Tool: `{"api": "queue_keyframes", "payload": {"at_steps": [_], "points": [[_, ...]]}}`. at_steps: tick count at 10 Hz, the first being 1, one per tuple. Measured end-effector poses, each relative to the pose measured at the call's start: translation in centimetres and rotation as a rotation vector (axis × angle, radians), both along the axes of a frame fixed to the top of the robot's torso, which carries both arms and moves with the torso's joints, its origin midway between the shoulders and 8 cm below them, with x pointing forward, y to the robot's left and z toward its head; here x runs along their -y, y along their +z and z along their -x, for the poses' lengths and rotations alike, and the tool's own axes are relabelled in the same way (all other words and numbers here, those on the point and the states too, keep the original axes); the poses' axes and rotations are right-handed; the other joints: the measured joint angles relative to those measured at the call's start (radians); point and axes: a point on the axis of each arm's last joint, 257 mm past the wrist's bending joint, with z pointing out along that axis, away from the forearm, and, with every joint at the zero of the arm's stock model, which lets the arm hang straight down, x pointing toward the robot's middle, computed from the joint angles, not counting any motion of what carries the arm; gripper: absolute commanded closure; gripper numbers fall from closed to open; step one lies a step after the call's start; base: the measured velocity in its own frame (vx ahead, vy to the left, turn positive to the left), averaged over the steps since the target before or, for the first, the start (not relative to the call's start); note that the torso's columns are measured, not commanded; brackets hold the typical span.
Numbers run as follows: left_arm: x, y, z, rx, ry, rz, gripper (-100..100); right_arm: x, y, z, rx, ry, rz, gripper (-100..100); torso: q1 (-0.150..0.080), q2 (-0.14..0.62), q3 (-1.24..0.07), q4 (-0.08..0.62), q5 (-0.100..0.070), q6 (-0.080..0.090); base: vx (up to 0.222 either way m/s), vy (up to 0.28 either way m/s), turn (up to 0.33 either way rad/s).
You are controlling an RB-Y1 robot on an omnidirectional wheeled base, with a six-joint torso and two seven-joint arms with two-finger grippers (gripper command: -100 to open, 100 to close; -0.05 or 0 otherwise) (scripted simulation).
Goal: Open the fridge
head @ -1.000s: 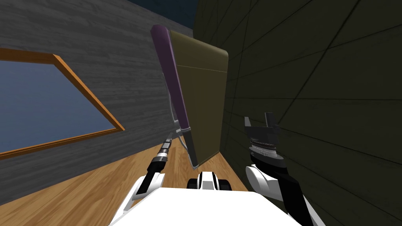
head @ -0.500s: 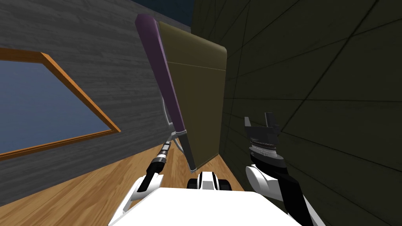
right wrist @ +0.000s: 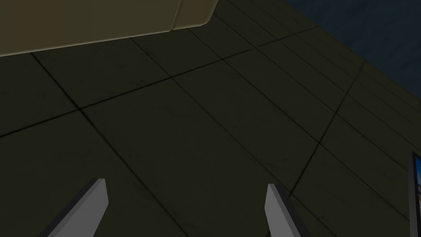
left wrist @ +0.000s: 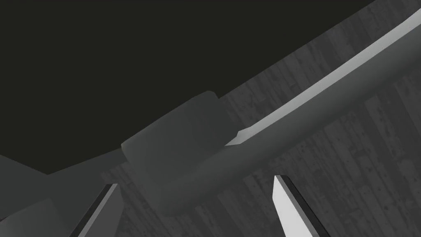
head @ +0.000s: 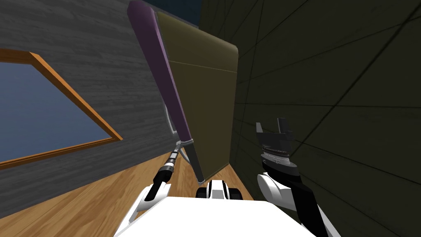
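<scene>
With the fridge (head: 205, 103) standing shut, its grey handle (left wrist: 312, 107) is lying just ahead of the left gripper (left wrist: 195, 181), long bar crossing between its spread fingers along the grey lower door (head: 164, 82), while the right gripper (right wrist: 185, 182), likewise spread, is hanging beside the fridge, farther off.

A room in a home, likely a kitchen corner: a plank floor (head: 102, 197) near, a grey wood-grain wall (head: 102, 45) with a wood-framed window (head: 41, 111) on the left, a dark tiled wall (head: 329, 82) on the right, and a tall olive fridge (head: 205, 107) at the far end.
</scene>
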Motion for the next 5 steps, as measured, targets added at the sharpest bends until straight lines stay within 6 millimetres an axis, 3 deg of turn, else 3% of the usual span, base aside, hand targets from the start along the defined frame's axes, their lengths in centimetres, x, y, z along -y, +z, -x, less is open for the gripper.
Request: {"api": "queue_keyframes", "payload": {"at_steps": [2,5], "points": [[0.29,-0.22,0.09,-0.006,-0.012,-0.005,100,0.0,0.01,0.0,0.0,0.0,0.0,0,0.008,0.001,0.001,0.003,0.001,0.002,-0.051,0.179,-0.077],[0.87,-0.43,-0.01,-0.012,-0.041,-0.005,100,0.01,-0.01,-0.01,0.0,0.0,0.0,0,0.003,-0.008,-0.005,0.002,-0.001,0.003,-0.056,0.28,-0.076]]}}
